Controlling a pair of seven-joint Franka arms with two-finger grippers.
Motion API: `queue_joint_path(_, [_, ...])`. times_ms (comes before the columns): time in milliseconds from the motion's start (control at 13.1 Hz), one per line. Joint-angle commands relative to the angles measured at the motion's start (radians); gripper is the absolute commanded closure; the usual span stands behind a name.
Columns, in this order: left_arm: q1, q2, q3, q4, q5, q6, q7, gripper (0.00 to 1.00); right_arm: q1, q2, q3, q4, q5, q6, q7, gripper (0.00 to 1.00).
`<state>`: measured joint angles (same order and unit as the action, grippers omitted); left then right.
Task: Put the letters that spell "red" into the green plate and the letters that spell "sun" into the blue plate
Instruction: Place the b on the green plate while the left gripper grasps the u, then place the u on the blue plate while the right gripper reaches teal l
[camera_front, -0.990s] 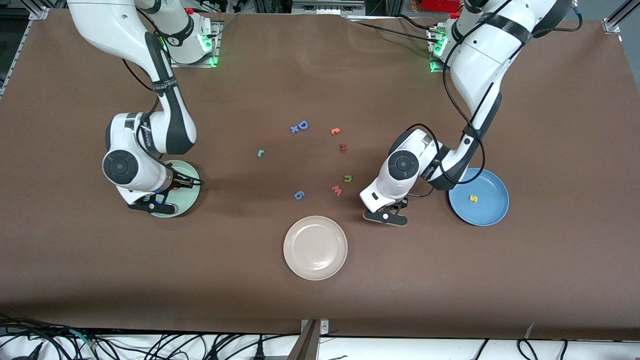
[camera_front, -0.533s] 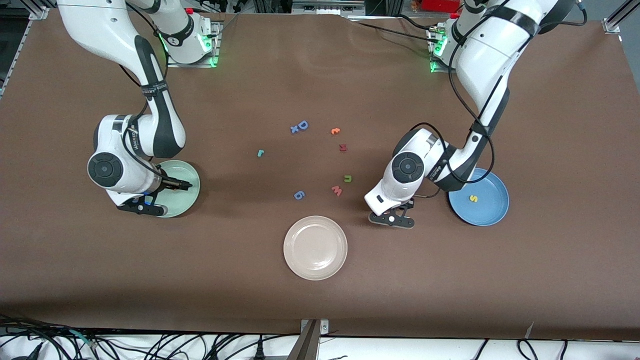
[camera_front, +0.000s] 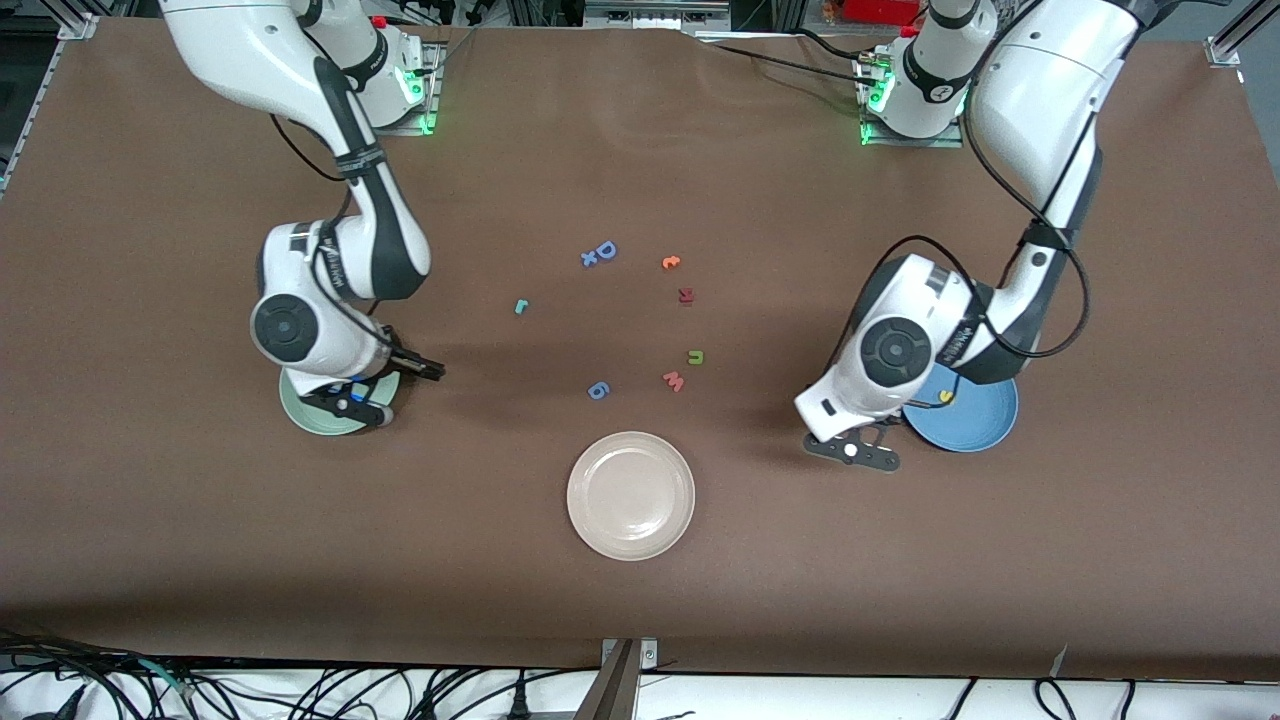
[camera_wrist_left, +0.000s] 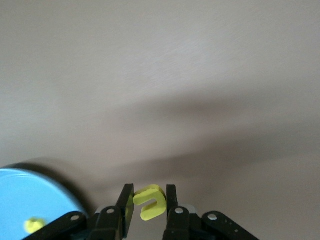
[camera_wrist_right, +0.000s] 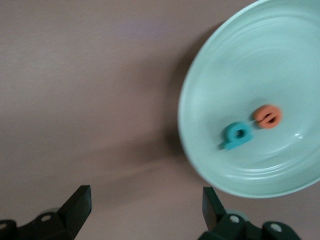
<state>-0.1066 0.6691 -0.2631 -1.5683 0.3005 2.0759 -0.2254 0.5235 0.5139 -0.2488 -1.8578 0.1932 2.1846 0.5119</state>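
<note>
My left gripper (camera_wrist_left: 150, 190) is shut on the yellow "u" (camera_wrist_left: 151, 202), up in the air beside the rim of the blue plate (camera_front: 985, 412), where the yellow "s" (camera_front: 945, 397) lies. My right gripper (camera_wrist_right: 146, 210) is open and holds nothing; it hangs over bare table just off the green plate (camera_wrist_right: 280, 60). That plate holds the teal "d" (camera_wrist_right: 236, 135) and the orange "e" (camera_wrist_right: 268, 115). In the front view the right wrist covers most of the green plate (camera_front: 300, 410). The teal "r" (camera_front: 520, 306) and the olive "n" (camera_front: 696, 357) lie on the table near its middle.
A cream plate (camera_front: 630, 495) sits nearer the camera than the loose letters. A pink "w" (camera_front: 673, 380), a blue "6" (camera_front: 597, 390), a blue "D" (camera_front: 605, 250), an orange piece (camera_front: 670, 262) and a dark red piece (camera_front: 686, 295) lie around the middle.
The right gripper opened and left the "d" in the green plate, then swung off it toward the table's middle. The left arm carried the "u" toward the blue plate.
</note>
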Motion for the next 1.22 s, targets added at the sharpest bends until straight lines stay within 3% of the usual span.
queue_joint_path(0, [0.062, -0.025, -0.011, -0.041, 0.014, -0.043, 0.089, 1.0, 0.01, -0.055, 0.068, -0.115, 0.012, 0.153, 0.155, 0.01])
queue_joint_path(152, [0.119, -0.032, -0.013, -0.068, 0.014, -0.066, 0.159, 1.0, 0.048, -0.071, 0.077, -0.176, 0.012, 0.246, 0.239, 0.01])
queue_joint_path(381, [0.237, -0.054, -0.069, -0.125, 0.002, -0.066, 0.297, 1.0, 0.131, -0.089, 0.075, -0.28, 0.011, 0.395, 0.374, 0.01])
queue_joint_path(838, [0.321, -0.086, -0.113, -0.259, 0.002, -0.056, 0.299, 1.0, 0.233, -0.091, 0.074, -0.336, 0.011, 0.425, 0.522, 0.02])
queue_joint_path(990, [0.337, -0.112, -0.122, -0.294, 0.002, -0.054, 0.299, 0.91, 0.242, -0.091, 0.074, -0.36, 0.011, 0.452, 0.525, 0.04])
queue_joint_path(1066, [0.341, -0.112, -0.129, -0.296, 0.002, -0.054, 0.299, 0.61, 0.242, -0.091, 0.074, -0.363, 0.011, 0.454, 0.525, 0.09])
queue_joint_path(1143, [0.341, -0.111, -0.13, -0.294, 0.002, -0.053, 0.299, 0.04, 0.248, -0.091, 0.074, -0.368, 0.011, 0.454, 0.525, 0.13])
